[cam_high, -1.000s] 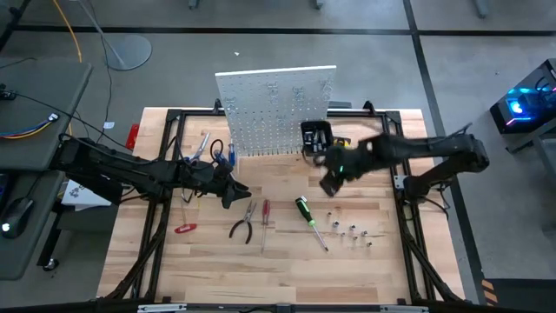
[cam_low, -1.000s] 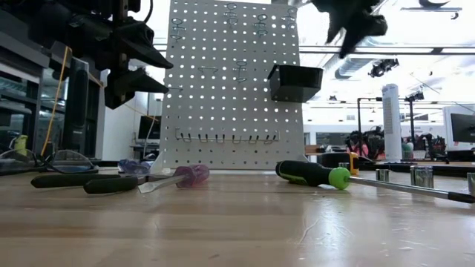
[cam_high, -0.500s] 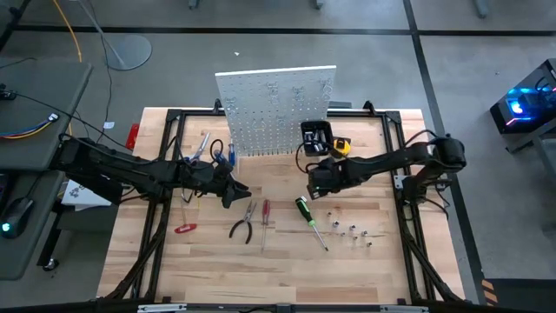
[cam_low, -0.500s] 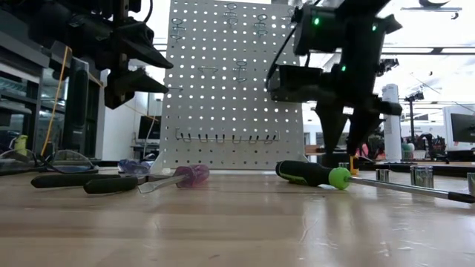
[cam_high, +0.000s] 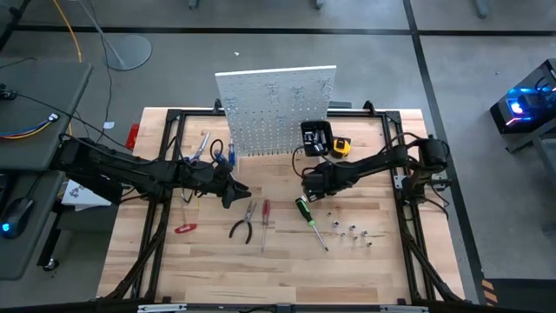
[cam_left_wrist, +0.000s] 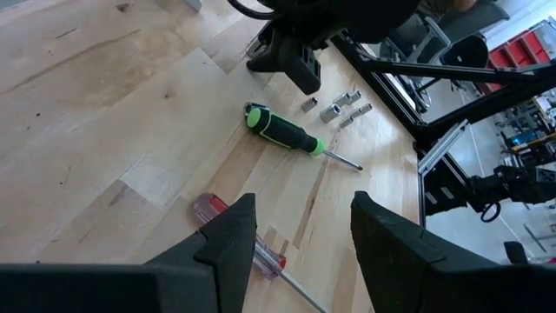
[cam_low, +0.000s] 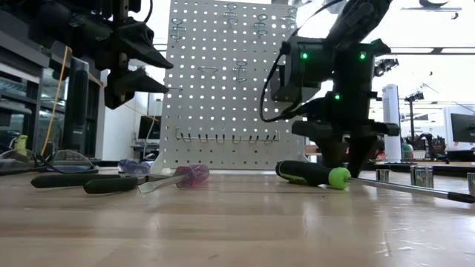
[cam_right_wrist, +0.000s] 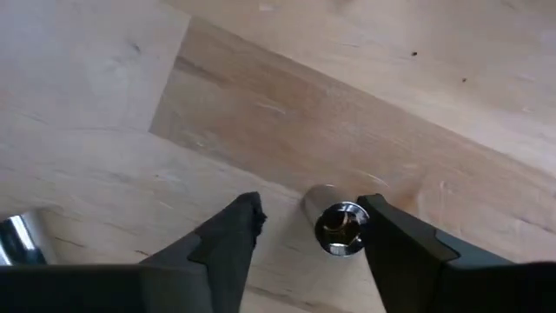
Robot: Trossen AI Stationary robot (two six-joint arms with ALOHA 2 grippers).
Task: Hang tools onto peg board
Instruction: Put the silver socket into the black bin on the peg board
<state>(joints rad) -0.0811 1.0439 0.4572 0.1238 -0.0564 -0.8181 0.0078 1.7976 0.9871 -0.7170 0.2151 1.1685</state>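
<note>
- The right gripper (cam_low: 347, 165) stands low over the table, its two dark fingers parted moderately and pointing down, holding nothing.
- In the right wrist view the right gripper (cam_right_wrist: 308, 230) has a small shiny metal socket (cam_right_wrist: 340, 229) standing on the wood between its fingertips, nearer one finger; whether it touches that finger cannot be told.
- Just beside this gripper, toward the table's front, lies the green-black screwdriver (cam_high: 304, 210), its green handle end close under the fingers in the low view (cam_low: 312, 174).
- More small metal sockets (cam_high: 352, 231) lie scattered nearby on the table (cam_high: 287, 261).
- Behind the gripper stands the white peg board (cam_high: 276, 109), with its black bin (cam_high: 314, 137) and a yellow tape measure (cam_high: 340, 146) next to it.
- The left gripper (cam_high: 233, 192) hovers well apart, above the wood, fingers parted and empty.
- In front of it lie the red-handled screwdriver (cam_high: 266, 211), the dark-handled pliers (cam_high: 244, 223) and a red T-handled hex key.
</note>
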